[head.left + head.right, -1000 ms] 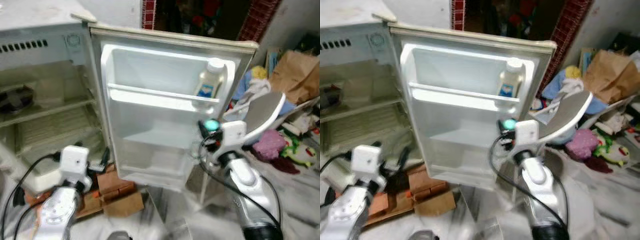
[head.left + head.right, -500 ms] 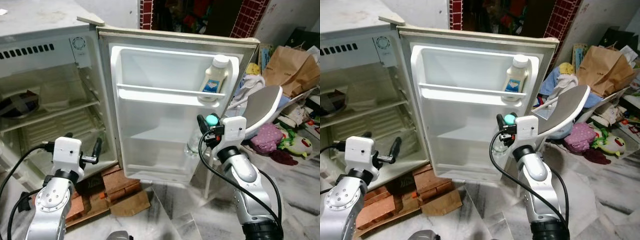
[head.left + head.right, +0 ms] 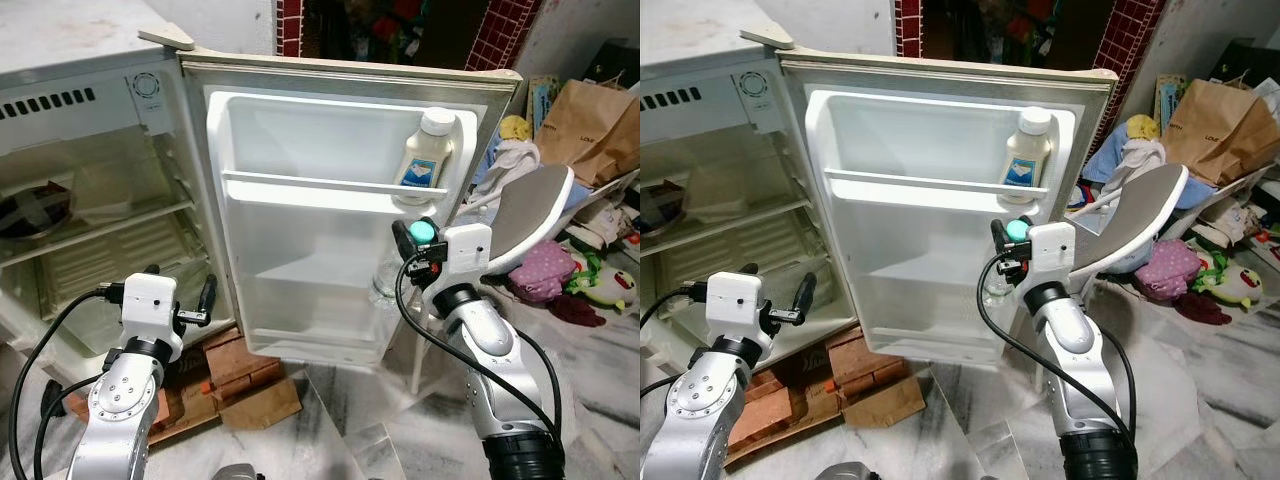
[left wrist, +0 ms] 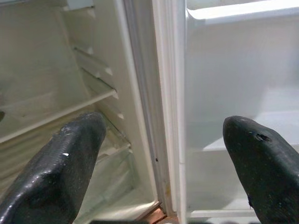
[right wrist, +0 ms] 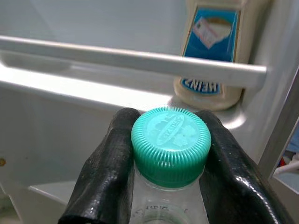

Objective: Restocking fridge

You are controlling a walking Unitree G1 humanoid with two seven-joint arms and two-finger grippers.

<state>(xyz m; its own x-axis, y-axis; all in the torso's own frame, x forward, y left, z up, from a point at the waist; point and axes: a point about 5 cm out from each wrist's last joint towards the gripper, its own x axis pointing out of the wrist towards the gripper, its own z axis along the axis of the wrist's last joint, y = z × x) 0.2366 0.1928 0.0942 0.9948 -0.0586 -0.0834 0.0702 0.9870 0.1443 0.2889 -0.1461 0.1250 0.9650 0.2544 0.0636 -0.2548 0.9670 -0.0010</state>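
The small white fridge (image 3: 70,120) stands open, its door (image 3: 340,210) swung wide toward me. A cream Heinz bottle (image 3: 424,150) stands upright at the right end of the door's upper shelf (image 3: 310,190). My right gripper (image 3: 414,240) is shut on a clear water bottle with a teal cap (image 5: 171,145), held upright just below that shelf, in front of the door's right side. The bottle's body (image 3: 385,283) hangs in front of the lower door shelf. My left gripper (image 4: 163,158) is open and empty, low by the fridge's hinge edge.
Solid shelves (image 3: 100,225) sit inside the fridge, with a dark object (image 3: 35,205) on the left. Bricks and cardboard (image 3: 240,385) lie under the fridge. A grey chair (image 3: 530,220), a brown paper bag (image 3: 595,120) and piled clothes and toys (image 3: 570,285) crowd the right.
The camera view has shifted slightly. My right gripper has carried the bottle a little up, closer to the upper door shelf. My left gripper stays low and open.
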